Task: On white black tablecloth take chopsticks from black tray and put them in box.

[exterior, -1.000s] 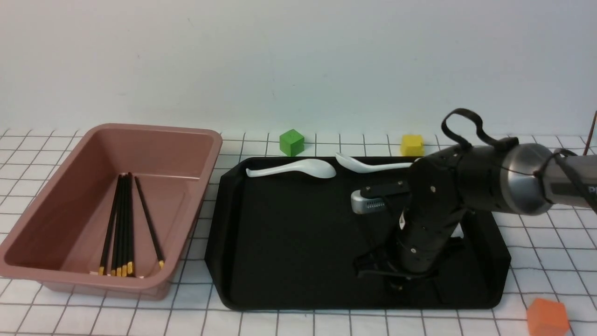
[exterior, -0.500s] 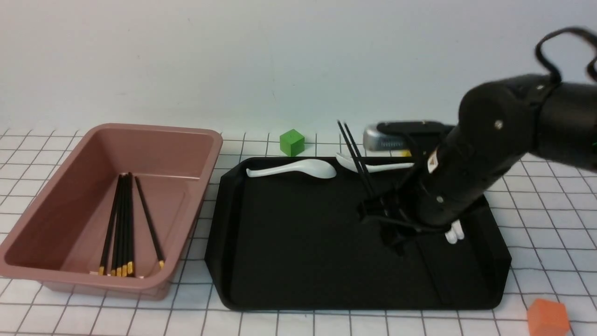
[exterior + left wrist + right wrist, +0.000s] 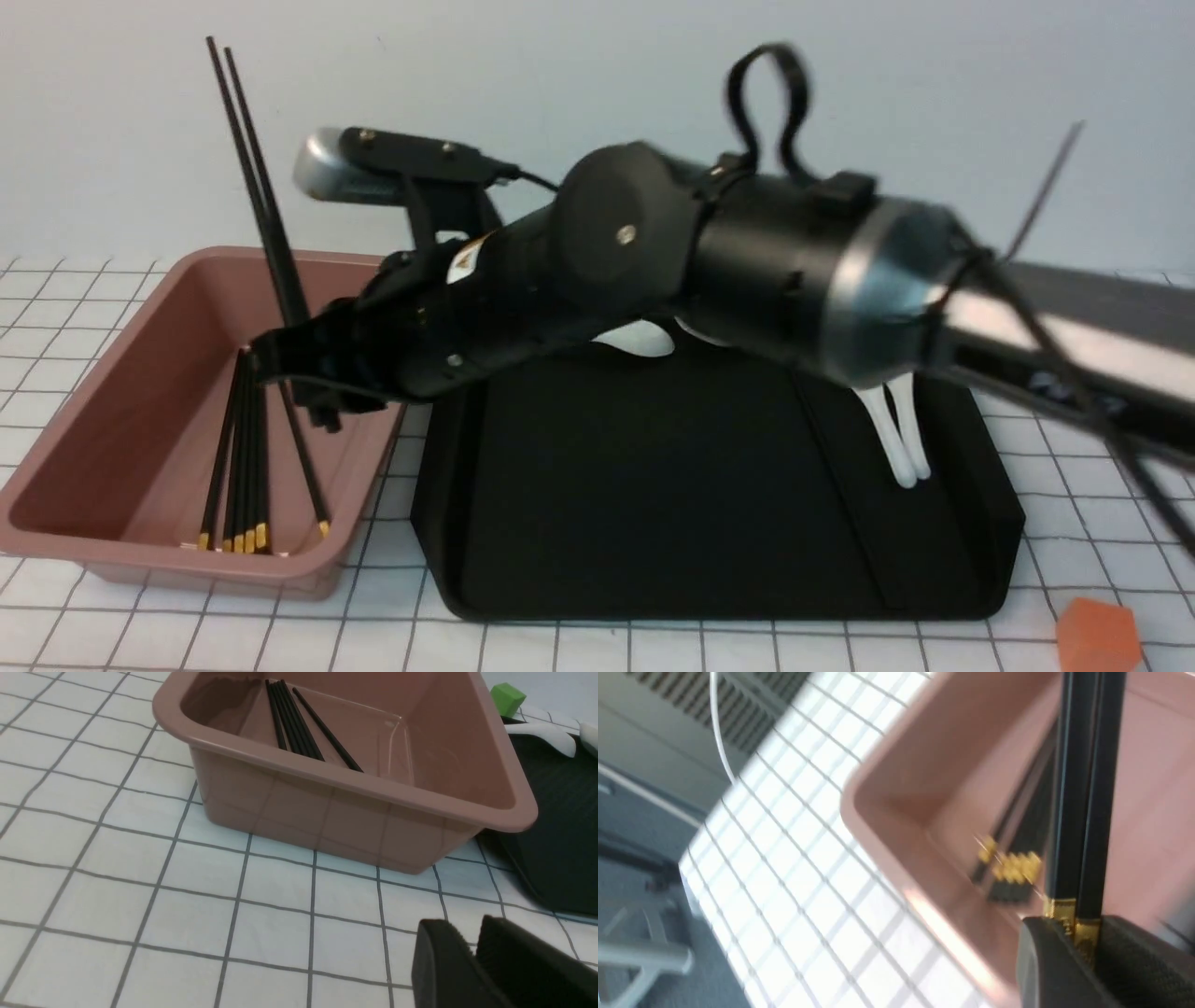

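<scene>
The left pincer hangs low beside the box, empty; how far open, I cannot tell. Over the box, where several chopsticks lie, the right pincer clamps a pair near the gold bands, tips up, likely to clear the rim. The black tray sits just right.

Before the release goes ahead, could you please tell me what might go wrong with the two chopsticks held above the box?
1. The right tool pinches the held chopsticks only at their gold-banded ends, so the long shafts could swing or slip.
2. They stand nearly upright over the box; released so, they might topple across its rim onto the tablecloth.
</scene>
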`<state>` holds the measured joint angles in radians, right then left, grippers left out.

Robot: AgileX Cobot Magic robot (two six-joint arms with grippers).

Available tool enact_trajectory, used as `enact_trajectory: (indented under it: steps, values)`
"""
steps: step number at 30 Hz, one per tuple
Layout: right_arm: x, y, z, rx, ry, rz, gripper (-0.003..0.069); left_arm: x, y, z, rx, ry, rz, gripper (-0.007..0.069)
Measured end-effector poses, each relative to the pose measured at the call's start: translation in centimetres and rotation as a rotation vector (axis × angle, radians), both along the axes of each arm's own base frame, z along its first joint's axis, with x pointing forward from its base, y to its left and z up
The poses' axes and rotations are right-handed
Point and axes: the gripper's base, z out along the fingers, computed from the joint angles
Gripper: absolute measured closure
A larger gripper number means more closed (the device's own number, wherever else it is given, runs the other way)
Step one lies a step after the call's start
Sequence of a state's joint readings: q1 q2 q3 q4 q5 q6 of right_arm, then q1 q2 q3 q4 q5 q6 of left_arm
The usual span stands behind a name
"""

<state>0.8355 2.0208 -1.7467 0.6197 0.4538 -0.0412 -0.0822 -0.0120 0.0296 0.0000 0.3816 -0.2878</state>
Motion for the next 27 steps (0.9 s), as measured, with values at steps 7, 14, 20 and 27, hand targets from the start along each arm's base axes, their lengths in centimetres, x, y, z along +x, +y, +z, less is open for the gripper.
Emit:
enact_trajectory:
  steps: [7, 14, 20, 27]
  values:
    - [1.9, 2.5, -6.2, -0.036, 0.046, -0.033, 0.0406, 0.0, 0.0, 0.0, 0.000, 0.000, 0.000, 0.0485]
    - [2.2, -0.1, -2.7, -0.100, 0.063, 0.054, 0.0382, 0.0, 0.0, 0.0, 0.000, 0.000, 0.000, 0.0480]
    - [0.9, -8.5, 7.5, -0.202, -0.007, 0.159, 0.0587, 0.0, 0.0, 0.0, 0.000, 0.000, 0.000, 0.0478]
    - [-6.0, -19.3, 18.3, -0.314, -0.199, 0.105, 0.0671, 0.0, 0.0, 0.0, 0.000, 0.000, 0.000, 0.0478]
